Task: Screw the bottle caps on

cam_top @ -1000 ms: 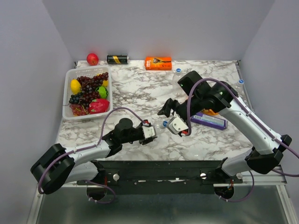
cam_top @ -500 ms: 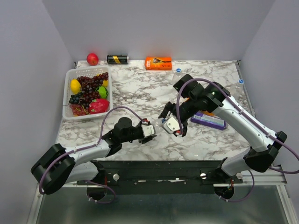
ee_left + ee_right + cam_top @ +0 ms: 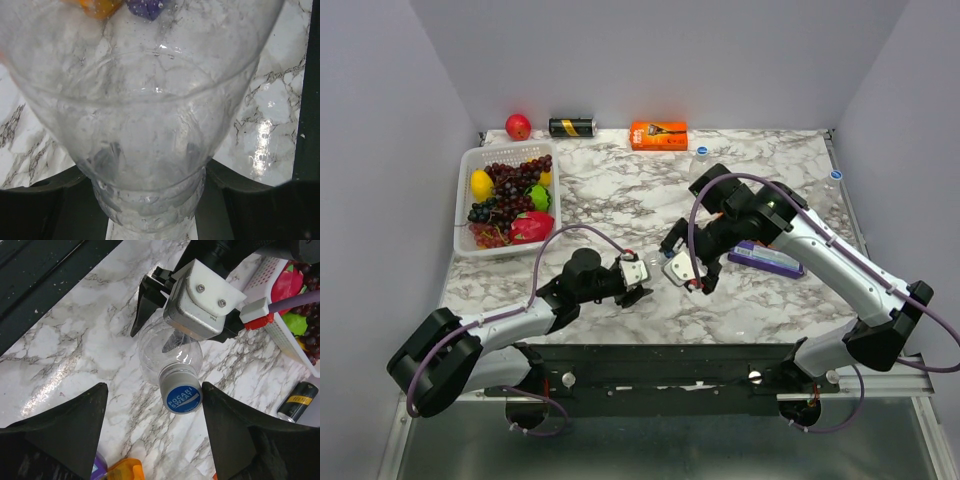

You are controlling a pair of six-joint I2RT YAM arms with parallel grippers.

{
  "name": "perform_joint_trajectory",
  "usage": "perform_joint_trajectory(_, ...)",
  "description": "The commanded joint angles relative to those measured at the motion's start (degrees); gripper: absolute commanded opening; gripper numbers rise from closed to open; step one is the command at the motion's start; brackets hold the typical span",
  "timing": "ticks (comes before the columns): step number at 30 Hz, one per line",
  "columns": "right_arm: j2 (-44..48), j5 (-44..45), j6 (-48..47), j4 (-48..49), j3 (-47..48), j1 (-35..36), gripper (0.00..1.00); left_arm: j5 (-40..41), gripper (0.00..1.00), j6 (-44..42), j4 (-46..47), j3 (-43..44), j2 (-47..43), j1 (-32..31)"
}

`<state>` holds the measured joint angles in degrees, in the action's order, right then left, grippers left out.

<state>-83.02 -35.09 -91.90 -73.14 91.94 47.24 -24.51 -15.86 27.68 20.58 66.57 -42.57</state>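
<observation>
One cap sits on the bottle, well in front of the orange box. Left gripper clamped on bottle. Right gripper jaws apart around cap, not touching. Tightness unclear. Second cap just right of box, third cap farther right; probably still to do.

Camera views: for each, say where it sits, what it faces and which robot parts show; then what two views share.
Top external: above and behind the arms, looking down on the marble table; both arms show.
Left wrist: on the left arm, facing the clear bottle that the left gripper clamps; its dark fingers show.
Right wrist: on the right arm, looking down at the blue cap; the open right gripper flanks it.
Shared: both wrist views show that bottle.
</observation>
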Motion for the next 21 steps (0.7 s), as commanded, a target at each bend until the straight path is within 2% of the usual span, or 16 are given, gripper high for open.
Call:
perform_joint_trajectory(1,0.6,4.4,5.2,-3.7,-2.5,0.0,0.83,-0.7,0.00,5.3,4.1,2.1,-0.6,1.6)
perform_joint_trajectory(8,-0.6,7.4,11.7,-1.4,-2.4,0.0,0.83,-0.9,0.00,5.9,4.3,1.7,-1.0,1.8)
perform_joint_trajectory(21,3.6,8.5,12.8,-6.7,-6.3,0.0,0.83,2.0,0.00,11.1,7.1,1.2,-0.4,3.5)
